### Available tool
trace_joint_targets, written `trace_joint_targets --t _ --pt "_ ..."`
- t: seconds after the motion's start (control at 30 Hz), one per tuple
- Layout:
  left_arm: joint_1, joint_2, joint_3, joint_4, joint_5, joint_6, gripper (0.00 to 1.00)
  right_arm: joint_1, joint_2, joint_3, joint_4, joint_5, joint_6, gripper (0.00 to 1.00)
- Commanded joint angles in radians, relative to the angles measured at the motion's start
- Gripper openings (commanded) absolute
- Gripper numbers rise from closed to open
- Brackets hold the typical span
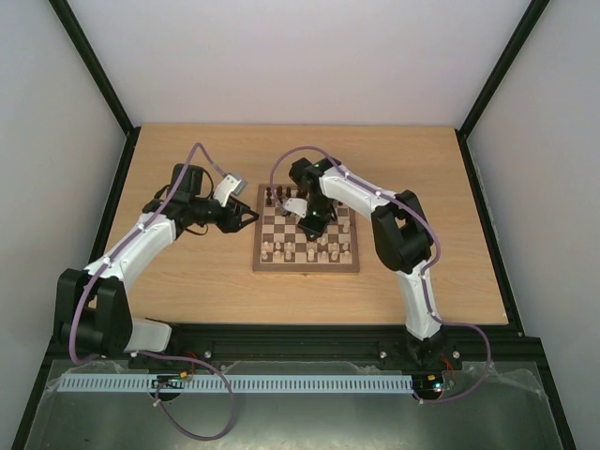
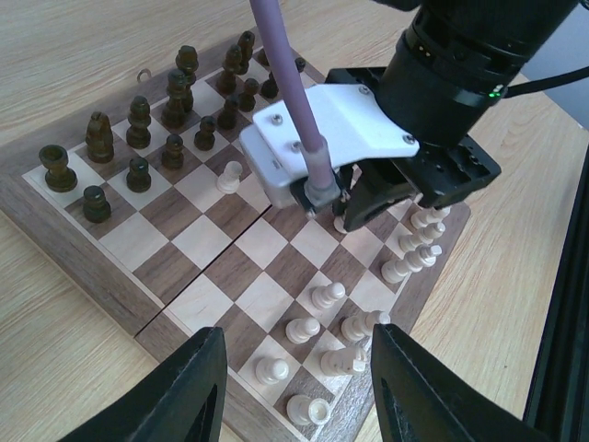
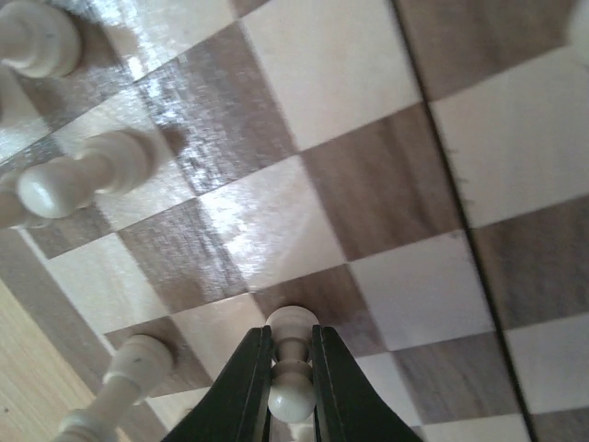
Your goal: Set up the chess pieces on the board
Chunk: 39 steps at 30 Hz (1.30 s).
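In right claw (image 3: 291, 348): small cream piece (image 3: 293, 322); round knob, ringed neck

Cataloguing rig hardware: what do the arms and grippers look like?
The left arm and right arm have white shells and black joints, each trailing a lilac cable. A white camera bracket sits on the right wrist; the fingers are dark and tapered.

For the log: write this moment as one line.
right tool shut on pale cream wooden chess piece over checkered wooden chessboard | left tool open, empty
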Motion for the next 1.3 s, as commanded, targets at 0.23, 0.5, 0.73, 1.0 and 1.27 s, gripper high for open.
trace_joint_targets --t 0.23,0.5,0.73,1.0,1.27 --pt "0.008 -0.021 -0.029 0.029 0.025 -0.014 0.47 0.035 -0.03 -0.053 -0.103 -0.034 -0.031 0.09" --pt "0.008 -0.02 -0.035 0.038 0.028 -0.019 0.47 0.043 -0.042 -0.067 -0.103 -0.028 -0.031 0.1" --pt "0.009 -0.023 -0.041 0.038 0.026 -0.016 0.47 0.044 -0.043 -0.036 -0.096 -0.012 -0.014 0.23" --pt "0.008 -0.025 -0.043 0.032 0.026 -0.013 0.47 0.011 -0.044 0.082 -0.16 -0.062 -0.023 0.31" --pt "0.008 -0.014 -0.035 0.037 0.031 -0.019 0.47 -0.064 -0.04 0.14 -0.144 -0.039 0.012 0.28"
